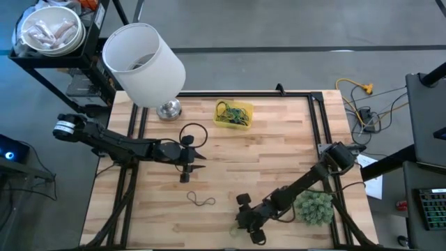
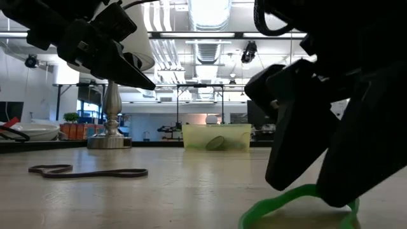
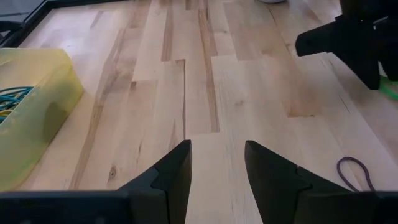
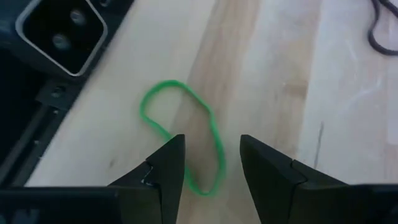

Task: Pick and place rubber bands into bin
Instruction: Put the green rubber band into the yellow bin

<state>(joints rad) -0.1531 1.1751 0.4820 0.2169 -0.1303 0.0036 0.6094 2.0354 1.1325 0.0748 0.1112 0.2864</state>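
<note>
Currently the right gripper [image 4: 210, 163] is low over the near edge of the wooden table [image 1: 279, 160], fingers spread apart with a green rubber band [image 4: 183, 134] lying flat on the wood between and just ahead of the tips; nothing is pinched. Low view shows the same green rubber band [image 2: 296, 203] on the tabletop, under the dark fingers, whose tips come down to it. Left gripper [image 3: 216, 168] hovers above mid-table, fingers likewise apart and holding nothing, bare wood visible in the gap. Yellow bin [image 1: 233, 114] sits toward the far side of the table, near the centre, just beside the lamp base [image 1: 168, 109]; it already contains several bands, green and dark loops visible through the translucent wall. Blue-green loops show inside the bin in the left wrist view [image 3: 31, 118]. A brown rubber band [image 1: 201, 201] lies loose on the table between the two grippers, well apart from the bin. A large white lampshade [image 1: 144, 64] overhangs the far left corner. A green spiky ball [image 1: 314, 208] rests beside the right arm near the table's right edge.
</note>
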